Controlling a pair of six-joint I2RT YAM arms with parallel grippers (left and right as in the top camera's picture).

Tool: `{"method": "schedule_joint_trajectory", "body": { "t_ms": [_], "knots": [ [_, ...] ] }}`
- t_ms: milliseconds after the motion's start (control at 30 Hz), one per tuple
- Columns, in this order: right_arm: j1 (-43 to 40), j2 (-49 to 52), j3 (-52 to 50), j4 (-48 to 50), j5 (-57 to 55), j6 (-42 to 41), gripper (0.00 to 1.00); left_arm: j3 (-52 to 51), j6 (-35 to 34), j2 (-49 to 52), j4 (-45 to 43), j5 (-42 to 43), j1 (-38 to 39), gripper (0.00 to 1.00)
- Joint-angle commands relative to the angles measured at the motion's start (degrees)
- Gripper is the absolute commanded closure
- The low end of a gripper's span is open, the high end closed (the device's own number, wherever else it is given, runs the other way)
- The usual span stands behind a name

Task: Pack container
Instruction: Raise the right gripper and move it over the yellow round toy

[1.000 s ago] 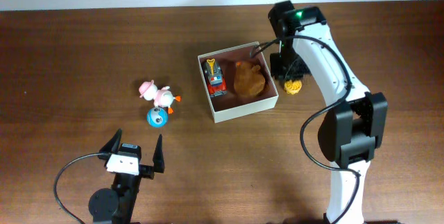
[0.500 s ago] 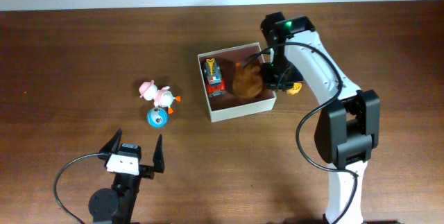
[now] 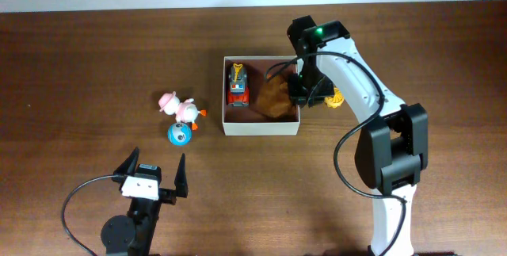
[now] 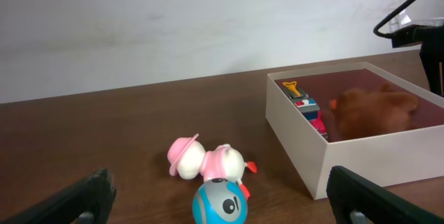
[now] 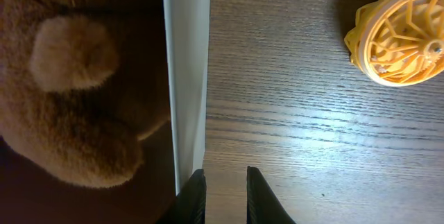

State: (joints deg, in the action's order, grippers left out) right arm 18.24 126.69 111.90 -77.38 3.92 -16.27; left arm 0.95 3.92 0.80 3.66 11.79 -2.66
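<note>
The container [image 3: 261, 129], a square cream-walled box, sits mid-table. It holds a red toy car [image 3: 238, 86] and a brown plush [image 3: 276, 97]. My right gripper [image 3: 302, 91] is against the outside of its right wall. In the right wrist view the fingers [image 5: 225, 182] are almost closed with only bare wood between them, the left finger at the wall [image 5: 187, 78], the plush [image 5: 76, 78] just inside. My left gripper [image 3: 154, 178] is open and empty near the front edge. In its wrist view [image 4: 225, 196] the container [image 4: 361, 151] is at right.
A yellow cage-like toy [image 3: 333, 97] lies on the table right of the box, also in the right wrist view [image 5: 402, 37]. A pink duck toy [image 3: 181, 108] and a blue ball [image 3: 180, 135] lie left of the box, both in the left wrist view [image 4: 208, 163] [image 4: 219, 203].
My right gripper has moved left against the box's right wall. The box has slid left and turned square to the table. The left arm has not moved.
</note>
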Motion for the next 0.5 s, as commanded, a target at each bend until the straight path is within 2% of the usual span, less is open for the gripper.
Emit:
{"method": "schedule_joint_trajectory", "body": {
  "t_ms": [0,100,267,433,467],
  "knots": [
    [-0.42,0.02,-0.26,0.79,-0.50,-0.26,0.84,-0.44,0.90,-0.46,-0.09,0.00,-0.13,0.00],
    [-1.51,0.02,-0.24,1.81,-4.85,0.90,0.82,-0.44,0.90,-0.46,-0.11,-0.02,-0.13,0.00],
    [-5.66,0.02,-0.24,3.76,-4.59,2.16,0.62,-0.44,0.90,-0.46,-0.11,-0.02,-0.13,0.00],
    [-9.84,0.13,-0.26,5.20,-3.39,3.93,0.52,-0.44,0.90,-0.44,-0.11,-0.02,-0.13,0.00],
    [-10.56,0.20,-0.26,5.75,-2.38,4.96,0.47,-0.44,0.90,-0.46,-0.11,-0.02,-0.13,0.00]
  ]
}}
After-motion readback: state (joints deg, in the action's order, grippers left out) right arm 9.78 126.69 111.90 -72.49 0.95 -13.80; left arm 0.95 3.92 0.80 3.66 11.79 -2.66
